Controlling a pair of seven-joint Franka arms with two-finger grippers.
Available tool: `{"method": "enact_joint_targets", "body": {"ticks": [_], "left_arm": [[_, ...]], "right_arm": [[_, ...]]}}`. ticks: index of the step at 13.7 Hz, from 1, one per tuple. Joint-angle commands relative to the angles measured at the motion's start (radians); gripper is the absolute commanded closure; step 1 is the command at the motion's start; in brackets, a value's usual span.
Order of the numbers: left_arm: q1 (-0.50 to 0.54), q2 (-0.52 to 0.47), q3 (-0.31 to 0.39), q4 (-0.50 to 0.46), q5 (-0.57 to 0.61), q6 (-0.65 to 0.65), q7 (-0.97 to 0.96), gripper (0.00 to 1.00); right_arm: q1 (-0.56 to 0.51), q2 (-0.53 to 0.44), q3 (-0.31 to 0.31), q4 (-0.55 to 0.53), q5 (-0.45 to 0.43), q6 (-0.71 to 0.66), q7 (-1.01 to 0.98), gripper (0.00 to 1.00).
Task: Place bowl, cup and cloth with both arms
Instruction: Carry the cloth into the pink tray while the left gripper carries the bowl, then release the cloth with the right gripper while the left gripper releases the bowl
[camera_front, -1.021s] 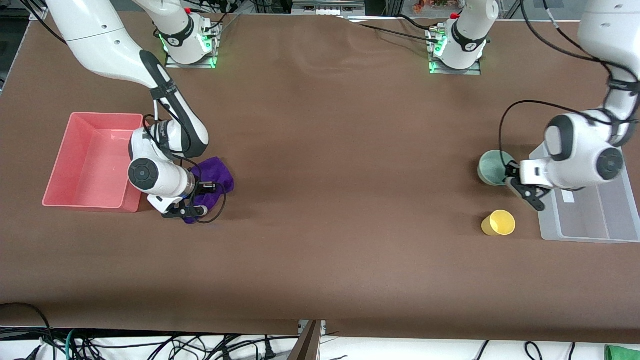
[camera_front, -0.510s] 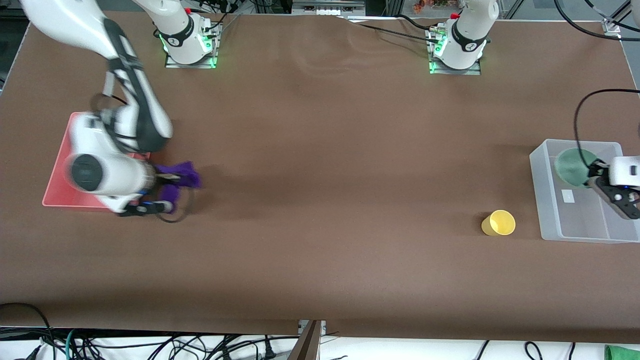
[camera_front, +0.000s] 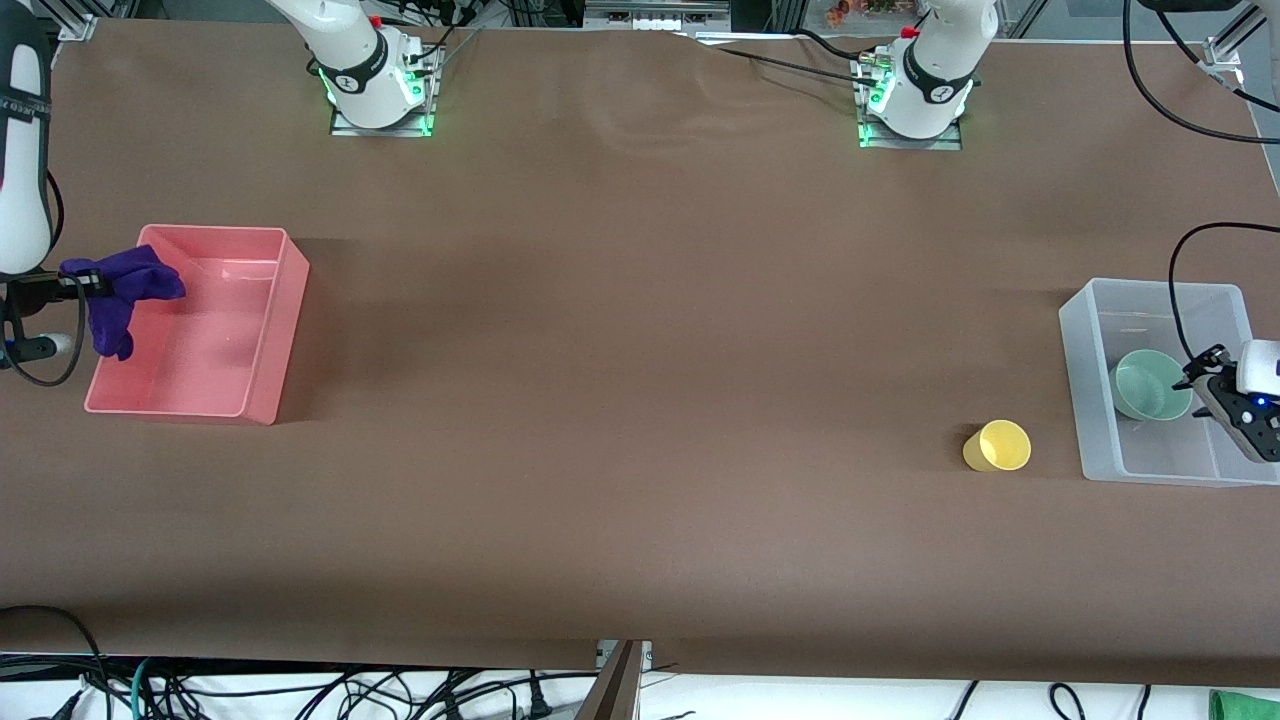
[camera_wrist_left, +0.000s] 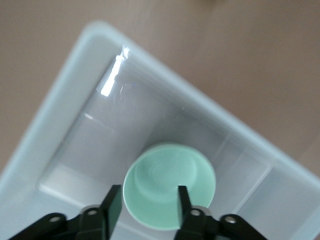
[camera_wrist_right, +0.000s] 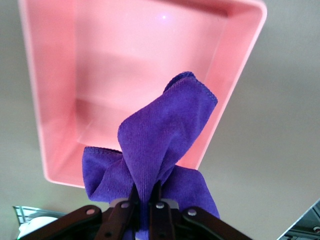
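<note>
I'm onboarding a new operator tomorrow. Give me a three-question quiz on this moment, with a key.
1. True or false: the right gripper holds the cloth over the pink bin.
2. Where is the bowl? A) on the bare table, B) in the clear bin, C) stacked in the cup.
3. Fill in: the one task item still standing on the table is the ____.

Key
1. True: its fingers are pinched on the cloth, which hangs above the bin's edge, not yet dropped in.
2. B: the left gripper has let go of the bowl there and is open above it.
3. Cup: it stands beside the clear bin, toward the left arm's end.
</note>
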Motion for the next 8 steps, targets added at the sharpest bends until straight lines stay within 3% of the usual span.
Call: {"method": "enact_joint_targets", "body": {"ticks": [1,4,5,6,7,8], "left_arm": [[-0.039,-0.054,-0.070,0.011,-0.024,-0.074,-0.193,0.00],[-0.094,-0.032,-0.129,0.011,-0.036,-0.062,-0.521,0.00],[-0.118,-0.014,-0.129,0.011,-0.065,-0.059,-0.599,0.00],[-0.129,0.003,-0.129,0.011,-0.093,-0.050,-0.652,0.00],[-0.138,0.035,-0.129,0.009,-0.096,0.005,-0.669,0.00],[-0.137,0.067,-0.127,0.008,-0.097,0.081,-0.669,0.02]], "right_arm": [[0.023,-0.004,-0.001,-0.092,0.039,0.070,0.049,1.00],[0.024,0.004,-0.001,-0.125,0.055,0.075,0.135,1.00],[0.024,0.013,-0.001,-0.125,0.063,0.076,0.146,0.74],[0.024,0.013,-0.001,-0.120,0.072,0.075,0.146,0.09],[0.024,0.001,0.005,-0.102,0.072,0.061,0.146,0.00],[0.026,-0.015,0.010,-0.073,0.073,0.038,0.143,0.00]]}}
